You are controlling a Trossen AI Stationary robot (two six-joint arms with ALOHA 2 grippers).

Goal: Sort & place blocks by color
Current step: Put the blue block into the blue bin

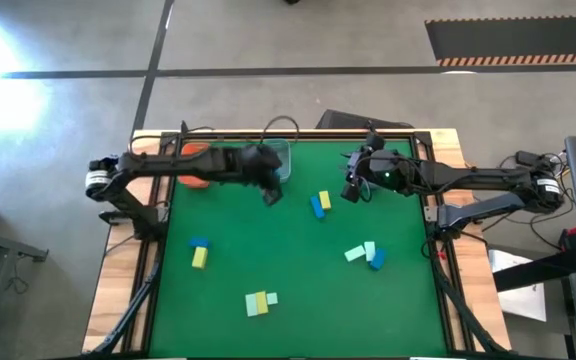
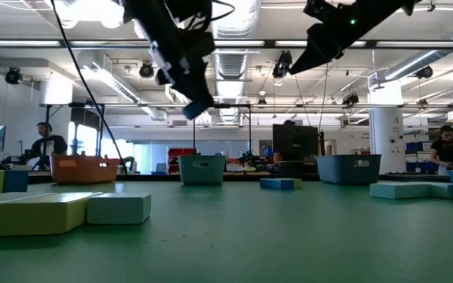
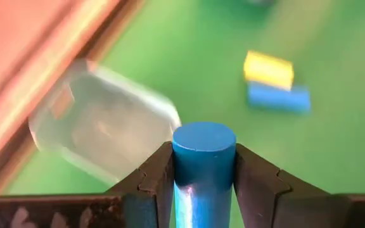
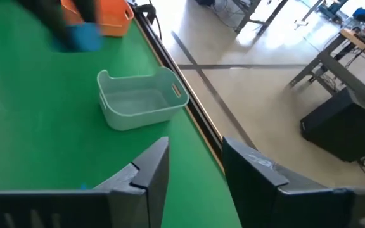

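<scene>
My left gripper (image 1: 271,192) hangs above the table beside the clear bin (image 1: 278,160) and is shut on a blue round-ended block (image 3: 204,158). In the low view it is raised well off the table (image 2: 198,108). My right gripper (image 1: 352,192) is open and empty, raised over the far right part of the mat (image 4: 195,168). Loose blocks lie flat on the mat: a blue and yellow pair (image 1: 320,204), another blue and yellow pair (image 1: 199,253), mint and blue ones (image 1: 365,254), and yellow and mint ones (image 1: 260,301). My left gripper pinches the blue block between its two fingers (image 3: 154,183), one on each side, with the block's round end (image 3: 204,138) standing out past the fingertips. The fingers slant downward from above. The block is lifted clear of the table.
An orange bin (image 1: 196,166) stands at the far left by the left arm. The clear bin (image 4: 138,98) is at the far edge's middle, and a grey-blue bin (image 2: 352,167) shows farther right in the low view. A raised black frame (image 1: 158,250) borders the green mat.
</scene>
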